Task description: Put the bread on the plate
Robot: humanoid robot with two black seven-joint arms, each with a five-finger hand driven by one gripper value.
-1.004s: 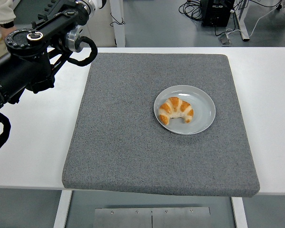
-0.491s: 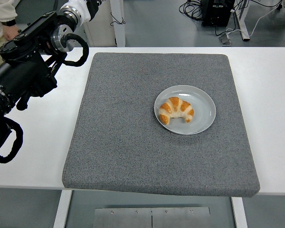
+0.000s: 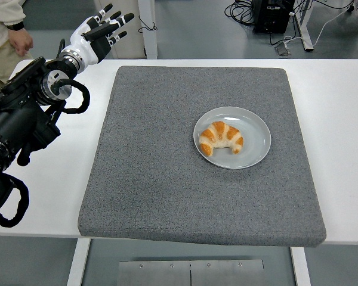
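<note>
golden-brown crescent croissant [image 3: 221, 138] lies on the round pale-grey plate [image 3: 256, 128], task looks done; left hand [image 3: 98, 31] empty, fingers spread, well apart up-left of it at bench's far-left edge; right arm unseen

A: Mat [image 3: 167, 173]: grey, felt-like cloth, rough and matt. Plate [image 3: 256, 134]: smooth, glossy, ceramic-looking.

B: Bread [image 3: 221, 138]: crusty, golden, dull sheen. Tabletop [image 3: 340, 119]: white, smooth, matt. Left hand [image 3: 98, 33]: white and black hard plastic.
</note>
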